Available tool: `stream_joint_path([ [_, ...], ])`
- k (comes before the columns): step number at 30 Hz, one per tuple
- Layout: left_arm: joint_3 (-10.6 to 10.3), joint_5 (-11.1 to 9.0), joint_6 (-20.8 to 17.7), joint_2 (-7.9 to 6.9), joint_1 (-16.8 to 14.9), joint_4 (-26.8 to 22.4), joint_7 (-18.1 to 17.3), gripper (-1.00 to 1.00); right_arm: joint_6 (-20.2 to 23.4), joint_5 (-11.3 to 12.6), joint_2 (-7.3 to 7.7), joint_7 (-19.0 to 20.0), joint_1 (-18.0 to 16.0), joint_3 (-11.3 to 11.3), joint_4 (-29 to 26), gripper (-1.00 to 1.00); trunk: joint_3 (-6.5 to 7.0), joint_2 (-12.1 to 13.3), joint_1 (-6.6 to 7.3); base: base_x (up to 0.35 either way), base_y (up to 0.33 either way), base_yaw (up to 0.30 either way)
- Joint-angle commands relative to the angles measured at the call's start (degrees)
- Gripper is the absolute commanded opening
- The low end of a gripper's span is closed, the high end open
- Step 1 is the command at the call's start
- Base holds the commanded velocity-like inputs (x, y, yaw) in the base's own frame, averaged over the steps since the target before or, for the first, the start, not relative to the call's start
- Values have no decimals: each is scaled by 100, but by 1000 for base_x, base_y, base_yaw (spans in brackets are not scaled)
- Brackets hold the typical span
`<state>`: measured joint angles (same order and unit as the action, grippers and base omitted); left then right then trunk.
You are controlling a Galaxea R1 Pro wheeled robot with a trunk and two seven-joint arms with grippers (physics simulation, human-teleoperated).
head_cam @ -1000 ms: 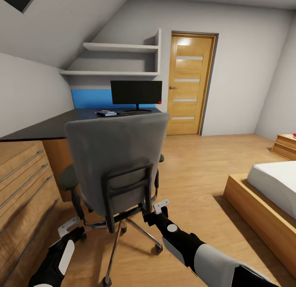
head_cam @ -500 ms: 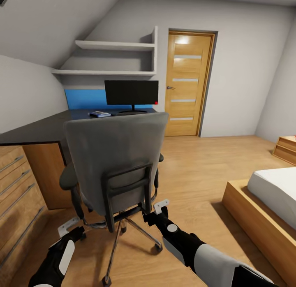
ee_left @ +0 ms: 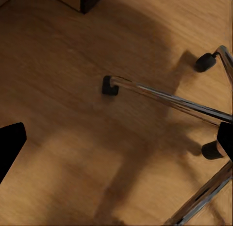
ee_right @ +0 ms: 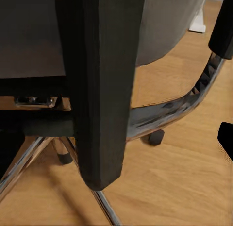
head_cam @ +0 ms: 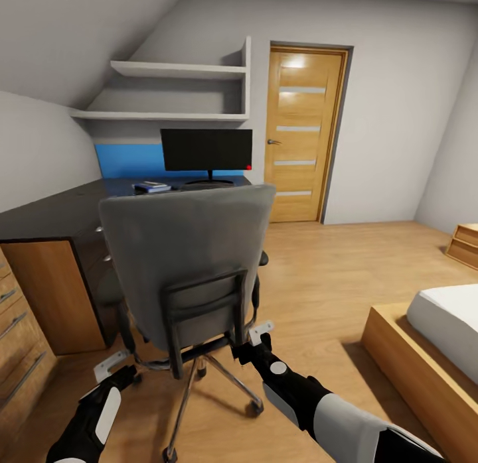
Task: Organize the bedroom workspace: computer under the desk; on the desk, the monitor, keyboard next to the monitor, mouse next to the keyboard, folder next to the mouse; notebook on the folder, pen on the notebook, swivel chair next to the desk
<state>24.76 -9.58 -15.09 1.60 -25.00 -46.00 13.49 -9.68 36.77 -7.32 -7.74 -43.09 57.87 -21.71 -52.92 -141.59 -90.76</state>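
Observation:
The grey swivel chair [head_cam: 186, 251] stands right in front of me with its back toward me, and that back hides the seat and any folder on it. Behind it is the dark-topped desk [head_cam: 60, 211], which carries the black monitor [head_cam: 206, 150] and a small flat blue stack [head_cam: 151, 186]. My left gripper [head_cam: 111, 368] hangs open low beside the chair's chrome legs [ee_left: 170, 97]. My right gripper [head_cam: 257, 331] is open at the black post of the chair's back frame [ee_right: 102, 90], which stands between its fingers. The keyboard's edge shows below the monitor; mouse, pen and computer are out of view.
Wooden drawers [head_cam: 16, 357] flank me on the left. A bed on a wooden frame [head_cam: 425, 357] lies on the right. A wooden door [head_cam: 302, 131] is in the far wall, and wall shelves [head_cam: 172, 91] hang above the desk. Bare wooden floor stretches between the chair and the bed.
The camera has moved: the desk and drawers slide left in the picture and the desk's wooden end panel comes into sight. The chair keeps its place before both grippers.

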Motion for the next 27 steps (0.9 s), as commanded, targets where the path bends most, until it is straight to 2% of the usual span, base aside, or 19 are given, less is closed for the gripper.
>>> stream_joint_path([
  [1,-4,-114,-12,7,-5,-14,-4,100,-25,50,2,-34,-7,49,0,100,-5,-2,-2,325,-6,0],
  [17,-41,-114,-22,7,-5,-14,-4,100,-25,50,2,-34,-7,45,0,100,-5,-2,-2,320,-6,0],
  [27,-41,-114,-31,11,-5,-14,2,100,-25,50,2,-35,-8,40,0,100,-5,-2,-2,176,-60,0],
])
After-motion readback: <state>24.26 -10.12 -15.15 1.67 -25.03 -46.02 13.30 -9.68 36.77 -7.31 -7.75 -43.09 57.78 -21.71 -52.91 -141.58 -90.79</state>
